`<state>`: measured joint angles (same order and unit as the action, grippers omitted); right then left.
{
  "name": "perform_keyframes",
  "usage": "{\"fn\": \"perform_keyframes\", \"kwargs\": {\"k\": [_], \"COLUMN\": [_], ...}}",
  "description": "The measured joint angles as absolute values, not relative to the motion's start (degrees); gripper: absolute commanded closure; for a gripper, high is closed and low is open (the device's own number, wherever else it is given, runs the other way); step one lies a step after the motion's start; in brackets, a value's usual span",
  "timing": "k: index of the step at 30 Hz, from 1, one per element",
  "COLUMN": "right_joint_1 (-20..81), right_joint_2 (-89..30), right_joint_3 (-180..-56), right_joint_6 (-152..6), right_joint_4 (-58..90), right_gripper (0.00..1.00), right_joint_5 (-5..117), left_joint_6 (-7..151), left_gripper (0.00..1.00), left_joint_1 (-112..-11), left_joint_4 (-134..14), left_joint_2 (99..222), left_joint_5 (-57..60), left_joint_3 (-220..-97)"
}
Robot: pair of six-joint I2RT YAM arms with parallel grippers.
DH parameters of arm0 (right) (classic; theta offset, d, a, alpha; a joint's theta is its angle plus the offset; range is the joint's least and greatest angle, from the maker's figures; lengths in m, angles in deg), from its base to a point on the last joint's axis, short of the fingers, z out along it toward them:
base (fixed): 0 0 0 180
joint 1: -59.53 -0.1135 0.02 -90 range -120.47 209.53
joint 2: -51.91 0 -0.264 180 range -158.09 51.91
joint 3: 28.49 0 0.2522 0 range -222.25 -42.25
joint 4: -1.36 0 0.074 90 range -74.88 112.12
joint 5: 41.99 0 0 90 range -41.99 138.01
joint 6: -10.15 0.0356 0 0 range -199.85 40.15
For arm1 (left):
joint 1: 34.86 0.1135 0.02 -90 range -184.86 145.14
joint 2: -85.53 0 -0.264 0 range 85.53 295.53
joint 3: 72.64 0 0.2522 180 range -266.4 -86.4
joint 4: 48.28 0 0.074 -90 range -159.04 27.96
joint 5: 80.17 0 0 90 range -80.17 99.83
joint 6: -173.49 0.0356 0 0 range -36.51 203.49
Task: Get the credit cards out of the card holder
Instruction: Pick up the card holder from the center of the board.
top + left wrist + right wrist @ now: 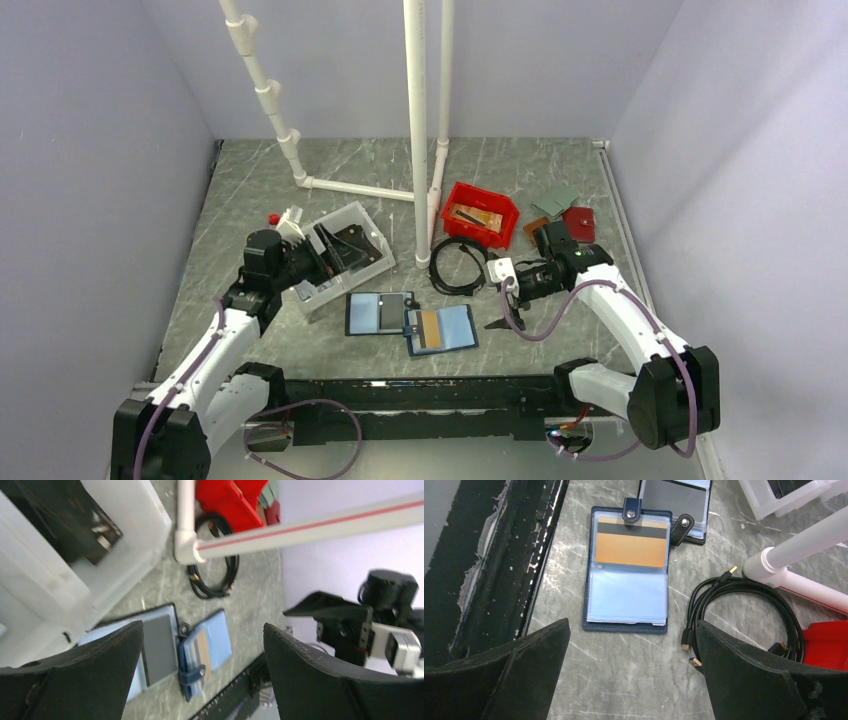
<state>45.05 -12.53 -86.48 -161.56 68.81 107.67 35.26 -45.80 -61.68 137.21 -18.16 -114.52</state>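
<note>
The card holder point(626, 595) lies open and flat near the table's point(260, 180) front edge, at about 6 o'clock. The folio point(378, 313) touches it at its 9 o'clock, and the gold-orange credit card point(630, 545) faces up in a clear sleeve, within reach. The right gripper point(634, 680) hangs at the holder's 3 o'clock, jaws spread wide and empty, probably lined up to descend on that card. The left gripper point(200, 680), equally wide and empty, is at 10 o'clock over the white bin point(350, 285), likely on its way to the holder.
</note>
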Motion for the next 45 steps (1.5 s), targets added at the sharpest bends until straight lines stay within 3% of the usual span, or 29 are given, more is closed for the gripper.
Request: {"fn": "perform_keyframes", "kwargs": {"k": [6, 10, 18, 26, 38, 45], "right_joint_1": [45.09, 45.09, 45.09, 43.21, 36.43, 33.79], "right_joint_2": [-13.58, -13.73, -13.75, -13.8, -16.49, -17.34], "right_joint_3": [-87.81, -88.27, -88.27, -87.98, -86.41, -85.67], "right_joint_6": [-158.17, -157.28, -149.58, -140.95, -136.47, -136.45], "right_joint_4": [69.01, 69.12, 66.74, 60.31, 54.48, 53.08], "right_gripper": [0.0, 0.0, 0.0, 0.0, 0.01, 0.07], "right_joint_5": [108.41, 108.87, 109.62, 108.57, 103.45, 100.02], "left_joint_6": [33.21, 34.24, 34.85, 34.02, 33.04, 33.25], "left_gripper": [0.11, 0.14, 0.22, 0.28, 0.38, 0.44], "left_joint_1": [-47.31, -54.3, -73.56, -86.57, -92.1, -93.23], "left_joint_4": [-58.99, -59.89, -59.21, -56.44, -54.27, -54.12], "left_joint_2": [135.9, 134.46, 134.0, 138.63, 149.91, 150.98], "left_joint_5": [-27.29, -27.23, -16.41, -4.67, 4.01, 6.76], "left_joint_3": [-112.56, -112.56, -109.65, -107.07, -112.58, -113.98]}}
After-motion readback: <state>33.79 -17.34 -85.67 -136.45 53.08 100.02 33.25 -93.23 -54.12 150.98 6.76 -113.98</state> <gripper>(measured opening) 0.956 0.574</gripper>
